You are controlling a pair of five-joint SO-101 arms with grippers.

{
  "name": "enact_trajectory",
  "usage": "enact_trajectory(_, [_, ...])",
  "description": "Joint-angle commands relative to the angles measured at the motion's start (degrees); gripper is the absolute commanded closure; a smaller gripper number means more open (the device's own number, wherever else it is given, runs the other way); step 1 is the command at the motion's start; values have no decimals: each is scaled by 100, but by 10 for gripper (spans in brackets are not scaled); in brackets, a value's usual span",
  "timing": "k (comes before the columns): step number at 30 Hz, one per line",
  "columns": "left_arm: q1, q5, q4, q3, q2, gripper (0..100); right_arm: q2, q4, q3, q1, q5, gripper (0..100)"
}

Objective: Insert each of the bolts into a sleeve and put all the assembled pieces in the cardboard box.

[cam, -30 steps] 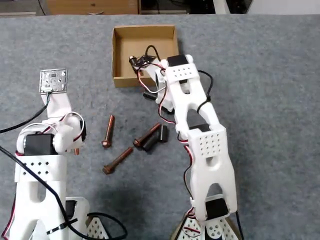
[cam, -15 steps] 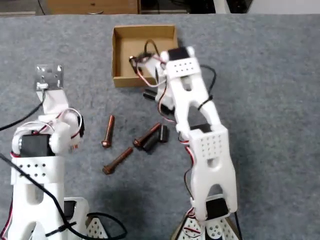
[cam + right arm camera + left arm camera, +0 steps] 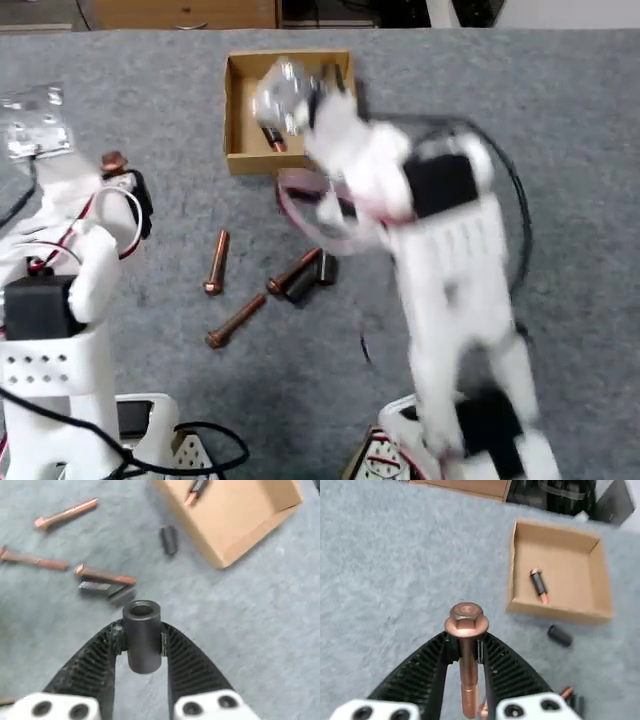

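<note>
Bolt (image 3: 465,680) clamped in the left claw (image 3: 465,647), ribbed black fingers on the shank, hex head standing free beyond them. Copper-coloured metal, flanged head, threaded lower shank. Right claw (image 3: 143,630) is clamped on a sleeve (image 3: 142,645), a short dark tube with a smooth matte wall and its round bore open at the outer end. Both parts are held above the tabletop (image 3: 560,150), which has a grey, felt-like nap.

Step in hand, as I judge it: mating the two in the air.
- Put the shank and bore on one axis before any push.
- The bolt's tip sits back in the claw's throat, so access for the sleeve looks tight. One part may want re-presenting.
- These are round metal parts in narrow grips, so an off-axis push could make them slip. Go slow.

Farther out on the cloth are three loose bolts (image 3: 215,262) and two loose sleeves (image 3: 326,266) lying against one of them. A lone sleeve (image 3: 559,635) lies just beside the cardboard box (image 3: 555,612). Inside the box, one assembled piece (image 3: 538,585) lies flat.
</note>
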Motion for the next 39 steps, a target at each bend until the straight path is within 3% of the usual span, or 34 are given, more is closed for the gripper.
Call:
enact_trajectory(1, [387,220,-105,-466,-154,981,-1727,-571,1947,-84,-62,997])
enact_trajectory(5, [958,220,-105,-466,-154,981,-3143,-1697,3767,-101,-440,997])
enact_trajectory(11, [1468,220,-281,-501,-154,981,-4646,-4299,6097,-224,-3288,997])
enact_trajectory(14, [1530,220,-519,-510,-154,981,-5174,-5591,7081,-708,-3930,997])
enact_trajectory(20, [1538,220,-1029,-536,-154,981,-5763,-7288,8224,-1824,-4299,997])
enact_trajectory(23, [1670,220,-1046,-633,-233,981,-5912,-8396,9042,-1956,-4264,997])
enact_trajectory(27, [2418,211,-1037,-677,-716,981,-5982,-9618,9965,-1947,-4264,997])
enact_trajectory(33, [3191,202,-1064,-62,-1121,981,-6000,-9688,10176,-1947,-4273,997])
enact_trajectory(39, [3288,-273,-1099,624,-1165,981,-6000,-9679,9886,-1991,-4299,997])
